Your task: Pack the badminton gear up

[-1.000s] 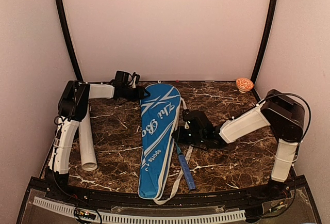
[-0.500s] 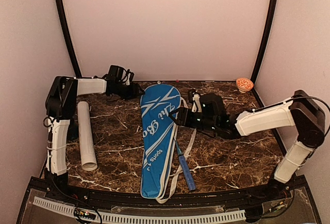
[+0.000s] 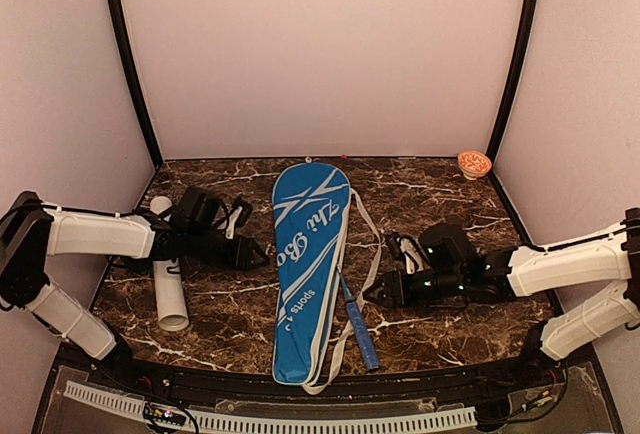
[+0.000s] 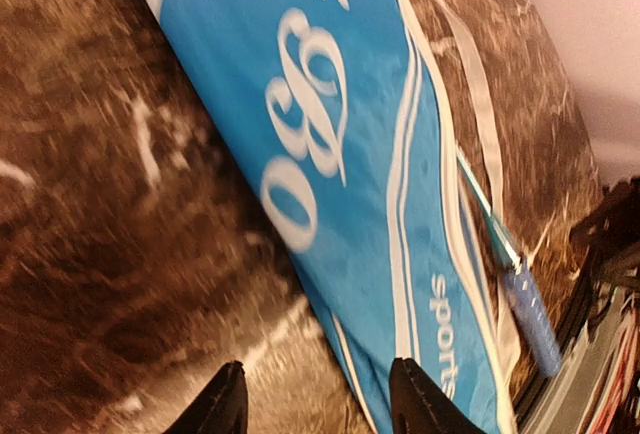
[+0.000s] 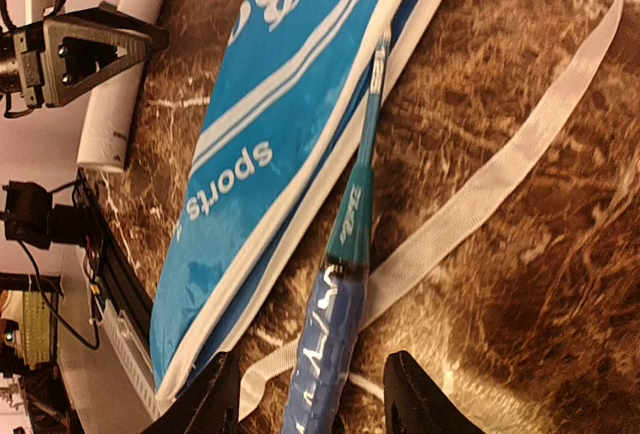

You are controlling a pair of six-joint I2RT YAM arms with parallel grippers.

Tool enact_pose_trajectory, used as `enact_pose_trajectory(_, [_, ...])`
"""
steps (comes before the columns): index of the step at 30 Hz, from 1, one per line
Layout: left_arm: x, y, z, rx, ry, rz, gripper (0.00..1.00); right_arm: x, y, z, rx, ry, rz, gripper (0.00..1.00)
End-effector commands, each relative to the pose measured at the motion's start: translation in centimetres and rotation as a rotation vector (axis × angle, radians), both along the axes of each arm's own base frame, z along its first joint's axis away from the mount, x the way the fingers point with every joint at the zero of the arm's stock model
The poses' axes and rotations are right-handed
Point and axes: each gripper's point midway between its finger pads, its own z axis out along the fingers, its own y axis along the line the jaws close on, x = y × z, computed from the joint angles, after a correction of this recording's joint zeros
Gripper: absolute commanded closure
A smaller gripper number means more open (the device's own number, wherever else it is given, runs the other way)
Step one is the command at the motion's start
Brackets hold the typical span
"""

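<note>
The blue racket cover with white lettering lies lengthwise in the middle of the marble table; it also shows in the left wrist view and the right wrist view. A blue racket handle sticks out of its right edge, over the white strap. My right gripper is open, low, with the handle just beyond its fingers. My left gripper is open and empty, low by the cover's left edge. The long white tube lies under my left arm. No shuttlecocks are in view.
A small orange-patterned bowl sits at the back right corner. Pale walls close the table on three sides. The black front rail runs along the near edge.
Both arms have risen a little and moved nearer. The left gripper went from the back left to the cover's left edge. The right gripper moved to the racket handle.
</note>
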Motion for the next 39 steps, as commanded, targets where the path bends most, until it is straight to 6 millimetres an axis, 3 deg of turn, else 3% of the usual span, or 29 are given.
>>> enact_pose_trajectory(1, [-6.0, -1.1, -1.6, -0.014, 0.061, -0.077, 0.52, -3.0, 0.0, -1.3, 0.002, 0.087, 0.044, 0.54])
enact_pose_trajectory(5, [-9.8, -2.6, -2.0, -0.059, 0.089, -0.141, 0.56, -4.6, 0.4, -3.0, 0.016, 0.148, 0.071, 0.57])
enact_pose_trajectory(13, [-12.7, -4.9, -4.4, -0.081, 0.158, -0.179, 0.64, -4.9, 2.6, -3.5, 0.095, 0.198, 0.093, 0.63])
enact_pose_trajectory(20, [-10.6, -5.9, -5.2, -0.052, 0.127, -0.133, 0.77, -3.2, 3.7, -4.2, 0.089, 0.171, 0.059, 0.74])
enact_pose_trajectory(26, [-6.4, -5.5, -5.7, 0.017, 0.102, -0.060, 0.83, 0.9, 3.4, -3.8, 0.098, 0.130, -0.033, 0.81])
enact_pose_trajectory(28, [-4.6, -4.4, -5.6, 0.013, 0.100, -0.012, 0.83, 2.2, 3.4, -4.2, 0.087, 0.126, -0.051, 0.81])
enact_pose_trajectory(31, [-3.1, -3.8, -3.7, 0.007, 0.049, -0.009, 0.72, 3.0, 4.3, -3.2, 0.111, 0.110, -0.032, 0.79])
enact_pose_trajectory(34, [-3.3, -4.4, -1.1, 0.027, -0.014, -0.075, 0.62, 2.6, 5.0, -2.6, 0.150, 0.121, -0.004, 0.73])
enact_pose_trajectory(39, [-6.0, -6.1, 1.1, 0.121, -0.076, -0.187, 0.59, 1.5, 4.1, -3.1, 0.135, 0.148, 0.010, 0.67])
